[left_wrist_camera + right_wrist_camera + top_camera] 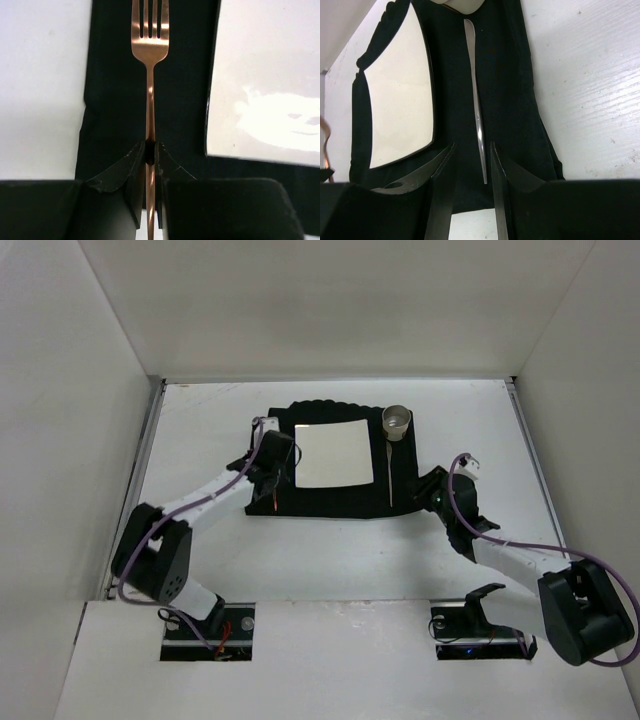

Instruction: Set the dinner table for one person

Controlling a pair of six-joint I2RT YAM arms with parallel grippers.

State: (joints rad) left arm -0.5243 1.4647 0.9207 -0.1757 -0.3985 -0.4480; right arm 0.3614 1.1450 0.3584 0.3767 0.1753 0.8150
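Looking down from the top camera, you see the dinner table (330, 550) as the broad white surface between the white walls, with a black mat (330, 502) lying towards its far middle. On the mat sits a square white plate (333, 453). A pale cup (397, 421) stands at the mat's far right corner, and a slim silver knife (389, 475) lies lengthwise on the strip right of the plate. Your left gripper (276, 468) is over the mat's left strip, just beside the plate. Your right gripper (428, 485) is at the mat's right edge, near the knife.

Through the left wrist camera, you see that gripper (150, 150) with its jaws pinching the handle of a copper fork (149, 50). The tines point away from you over the black cloth, with the plate on the right and bare tabletop on the left.

Through the right wrist camera, you see that gripper (471, 145) with its jaws spread. The near end of the knife shows in the gap and touches neither finger. The plate lies to the left, and the cup's rim sits at the knife's far end.
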